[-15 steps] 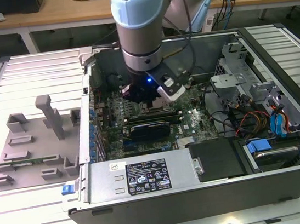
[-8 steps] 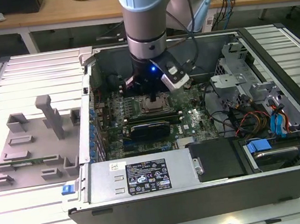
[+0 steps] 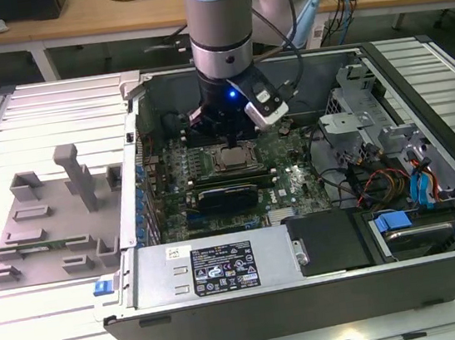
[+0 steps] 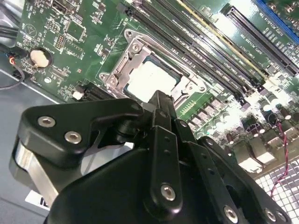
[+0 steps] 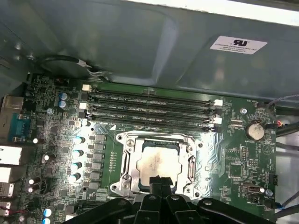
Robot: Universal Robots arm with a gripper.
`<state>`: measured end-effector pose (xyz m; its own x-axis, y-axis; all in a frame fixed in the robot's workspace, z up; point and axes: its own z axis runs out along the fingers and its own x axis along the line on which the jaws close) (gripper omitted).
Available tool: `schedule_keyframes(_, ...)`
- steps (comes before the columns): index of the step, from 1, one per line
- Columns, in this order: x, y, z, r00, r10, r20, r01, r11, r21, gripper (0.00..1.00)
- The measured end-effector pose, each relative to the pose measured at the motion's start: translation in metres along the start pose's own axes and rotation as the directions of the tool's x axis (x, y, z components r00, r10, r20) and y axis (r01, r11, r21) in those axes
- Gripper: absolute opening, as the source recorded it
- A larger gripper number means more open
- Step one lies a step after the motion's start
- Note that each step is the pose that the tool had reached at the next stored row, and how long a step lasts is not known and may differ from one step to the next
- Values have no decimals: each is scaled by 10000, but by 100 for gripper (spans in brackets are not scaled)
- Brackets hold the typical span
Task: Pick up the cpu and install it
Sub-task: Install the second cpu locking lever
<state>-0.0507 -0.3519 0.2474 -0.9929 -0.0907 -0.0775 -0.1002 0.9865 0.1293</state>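
Note:
The cpu (image 3: 233, 157) (image 4: 149, 81) (image 5: 156, 161), a flat silver square, lies inside the metal socket frame (image 5: 124, 156) (image 4: 119, 70) on the green motherboard (image 3: 296, 182). My gripper (image 3: 229, 139) (image 4: 161, 99) (image 5: 161, 181) hangs just above the chip's edge inside the open computer case. Its black fingers are shut together, narrow tip pointing down at the cpu, and nothing is held between them. In both wrist views the gripper body covers part of the socket.
The computer case (image 3: 223, 267) lies open on a slatted metal table. Memory slots (image 5: 149, 109) run beside the socket. Drive bays and cables (image 3: 419, 220) fill the exterior view's right side of the case. A grey fixture tray (image 3: 41, 220) with upright posts stands outside on the exterior view's left.

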Motion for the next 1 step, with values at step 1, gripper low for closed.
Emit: schedule_keyframes(1,0,0,0,10000,0,0,0,10000,0,11)
